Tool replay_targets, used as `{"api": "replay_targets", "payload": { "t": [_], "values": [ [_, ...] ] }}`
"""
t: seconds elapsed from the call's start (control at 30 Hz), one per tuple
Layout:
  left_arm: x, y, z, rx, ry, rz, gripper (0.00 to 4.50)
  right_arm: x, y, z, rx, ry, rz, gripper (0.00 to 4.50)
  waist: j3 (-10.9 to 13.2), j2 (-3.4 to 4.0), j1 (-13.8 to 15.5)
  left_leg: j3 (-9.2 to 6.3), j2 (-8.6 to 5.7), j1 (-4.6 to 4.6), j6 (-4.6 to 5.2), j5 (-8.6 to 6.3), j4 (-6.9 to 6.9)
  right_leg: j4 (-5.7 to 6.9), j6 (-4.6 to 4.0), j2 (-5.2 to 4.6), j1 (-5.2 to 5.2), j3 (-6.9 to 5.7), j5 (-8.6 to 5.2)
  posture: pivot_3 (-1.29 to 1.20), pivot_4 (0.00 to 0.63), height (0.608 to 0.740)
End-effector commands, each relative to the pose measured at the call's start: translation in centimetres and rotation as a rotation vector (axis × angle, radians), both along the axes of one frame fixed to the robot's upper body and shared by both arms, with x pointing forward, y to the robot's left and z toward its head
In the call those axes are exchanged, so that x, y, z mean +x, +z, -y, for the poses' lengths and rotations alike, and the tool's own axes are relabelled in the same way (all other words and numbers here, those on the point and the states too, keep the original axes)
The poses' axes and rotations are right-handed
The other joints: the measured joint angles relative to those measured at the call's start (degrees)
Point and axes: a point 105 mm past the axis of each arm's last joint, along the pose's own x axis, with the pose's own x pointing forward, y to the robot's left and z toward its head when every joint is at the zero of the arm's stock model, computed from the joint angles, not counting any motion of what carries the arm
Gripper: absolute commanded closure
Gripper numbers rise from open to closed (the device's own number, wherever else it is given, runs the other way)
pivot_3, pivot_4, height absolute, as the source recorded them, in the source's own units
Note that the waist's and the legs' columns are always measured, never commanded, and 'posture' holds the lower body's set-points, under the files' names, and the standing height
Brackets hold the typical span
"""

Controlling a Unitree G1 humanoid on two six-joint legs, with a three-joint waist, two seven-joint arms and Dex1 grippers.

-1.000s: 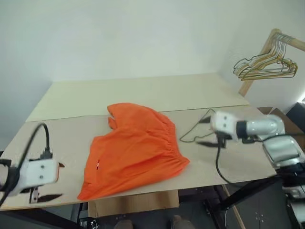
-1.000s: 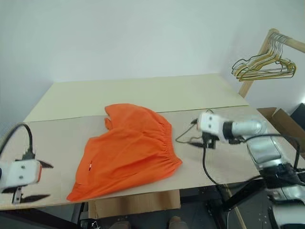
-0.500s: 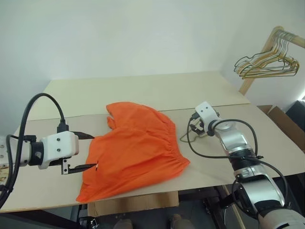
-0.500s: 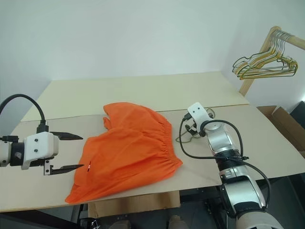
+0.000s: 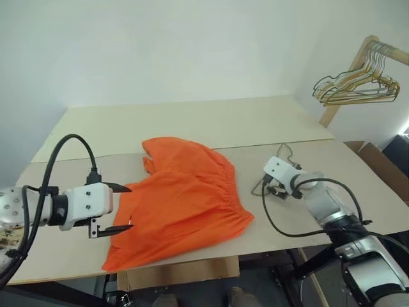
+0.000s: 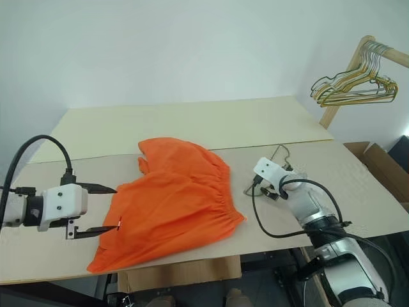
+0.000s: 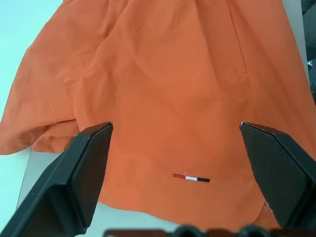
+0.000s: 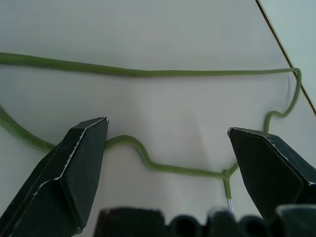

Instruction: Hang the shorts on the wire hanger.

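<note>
Basically nothing done yet imo — shorts (image 5: pixel 182 198) flat on the counter (image 5: pixel 192 125), wire hanger (image 8: pixel 148 74) lying beside them. Left gripper (image 5: pixel 118 208) at shorts' edge, right gripper (image 8: pixel 163 163) over hanger, both w/ jaws apart, empty.

No readable words, numbers or brand names anywhere. Only one marking: a small woven tag (image 7: pixel 191 177) with red, white and dark stripes, stitched on the shorts (image 7: pixel 168 98) near the hem, bearing no lettering. Same tag visible as a tiny fleck from the head views, too small to read.
</note>
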Motion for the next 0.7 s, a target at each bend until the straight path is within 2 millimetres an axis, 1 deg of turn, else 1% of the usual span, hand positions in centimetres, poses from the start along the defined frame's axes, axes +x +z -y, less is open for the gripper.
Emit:
{"api": "replay_targets", "payload": {
  "t": [0.03, 0.1, 0.17, 0.23, 0.27, 0.3, 0.33, 0.37, 0.4, 0.47, 0.53, 0.6, 0.7],
  "values": [
    [0.1, 0.4, 0.0, 0.013, 0.000, 0.032, 0.02, -0.5, 1.0, 2.6, -0.077, -0.028, 0.011, 0.00, 0.0, 0.00, 0.1, 0.00, 0.00, 0.00, 0.00, 0.00, 0.00, -0.01, 0.00, 0.00, 0.00, 0.00, 0.00, 0.05, 0.000, 0.740],
    [0.2, 0.4, -0.1, 0.016, 0.004, 0.035, 0.02, -1.0, 1.4, 4.1, -0.110, -0.039, 0.004, 0.00, 0.0, 0.00, 0.4, 0.01, 0.00, 0.00, 0.00, 0.00, 0.00, -0.04, 0.01, 0.00, 0.01, 0.00, 0.00, 0.05, 0.000, 0.740],
    [0.2, 0.4, -0.1, 0.019, 0.005, 0.035, 0.02, -0.9, 2.2, 5.4, -0.106, -0.073, 0.022, 0.00, 0.0, 0.00, 0.6, 0.00, -0.01, 0.00, 0.00, 0.00, 0.00, -0.10, 0.02, -0.01, 0.05, -0.02, -0.01, 0.05, 0.000, 0.740],
    [0.2, 0.3, -0.1, 0.020, 0.005, 0.033, 0.02, -0.7, 3.2, 5.6, -0.072, -0.101, 0.042, 0.00, 0.0, 0.00, 0.5, 0.02, -0.01, -0.01, 0.00, 0.00, 0.00, -0.13, 0.07, -0.01, 0.04, -0.01, -0.04, 0.05, 0.000, 0.740],
    [0.2, 0.3, 0.0, 0.019, 0.006, 0.031, 0.02, -0.3, 4.1, 5.1, 0.023, -0.139, 0.063, 0.00, 0.0, 0.00, 0.4, 0.02, 0.00, 0.00, 0.00, 0.00, 0.00, -0.13, 0.13, -0.01, 0.04, -0.01, -0.07, 0.05, 0.000, 0.740],
    [0.3, 0.3, 0.0, 0.019, 0.006, 0.030, 0.02, 0.3, 5.1, 4.3, 0.168, -0.193, 0.082, 0.00, 0.0, 0.00, 0.1, 0.02, 0.00, 0.01, 0.00, 0.00, 0.00, -0.11, 0.26, 0.00, 0.05, 0.00, -0.15, 0.05, 0.000, 0.740],
    [0.3, 0.3, 0.0, 0.017, 0.006, 0.029, 0.02, 0.9, 6.2, 3.3, 0.386, -0.275, 0.086, 0.00, 0.0, 0.00, -0.4, 0.02, 0.03, 0.01, 0.00, 0.00, 0.00, -0.09, 0.32, 0.04, 0.04, 0.03, -0.18, 0.05, 0.000, 0.740],
    [0.4, 0.3, 0.1, 0.016, 0.007, 0.029, 0.02, 1.3, 6.8, 2.6, 0.504, -0.312, 0.083, 0.00, 0.0, 0.01, -0.9, 0.03, 0.05, 0.02, 0.00, 0.00, 0.00, -0.05, 0.32, 0.09, 0.04, 0.09, -0.18, 0.05, 0.000, 0.740],
    [0.4, 0.3, 0.1, 0.015, 0.007, 0.031, 0.02, 1.7, 7.1, 2.1, 0.585, -0.350, 0.080, 0.00, 0.0, 0.02, -1.5, 0.01, 0.08, 0.01, 0.00, 0.00, 0.00, 0.01, 0.27, 0.14, 0.06, 0.12, -0.15, 0.05, 0.000, 0.740],
    [0.5, 0.3, 0.2, 0.012, 0.007, 0.032, 0.02, 2.2, 7.0, 1.7, 0.677, -0.426, 0.069, 0.00, 0.0, 0.05, -1.5, -0.10, 0.09, 0.04, 0.00, 0.00, 0.00, 0.10, 0.15, 0.23, 0.09, 0.15, -0.08, 0.05, 0.000, 0.740],
    [0.5, 0.3, 0.2, 0.014, 0.006, 0.032, 0.02, 2.6, 6.3, 0.9, 0.727, -0.450, 0.038, 0.00, 0.0, 0.02, -1.1, -0.17, 0.10, 0.09, 0.00, 0.00, 0.00, 0.08, -0.05, 0.22, 0.07, 0.03, 0.03, 0.05, 0.000, 0.740],
    [0.5, 0.2, 0.1, 0.017, 0.007, 0.031, 0.02, 2.9, 5.5, 0.3, 0.784, -0.479, 0.006, 0.00, 0.0, -0.01, -0.6, -0.19, 0.08, 0.02, 0.00, 0.00, 0.00, -0.01, -0.04, 0.16, 0.09, -0.06, 0.03, 0.06, 0.000, 0.740],
    [0.5, 0.1, 0.0, 0.029, 0.010, 0.029, 0.02, 3.3, 4.0, 0.1, 0.777, -0.516, -0.018, 0.00, 0.0, 0.00, -0.7, -0.15, -0.02, -0.08, 0.00, 0.00, 0.00, -0.11, -0.02, 0.01, 0.05, -0.05, 0.03, 0.06, 0.000, 0.740]
  ]
}}
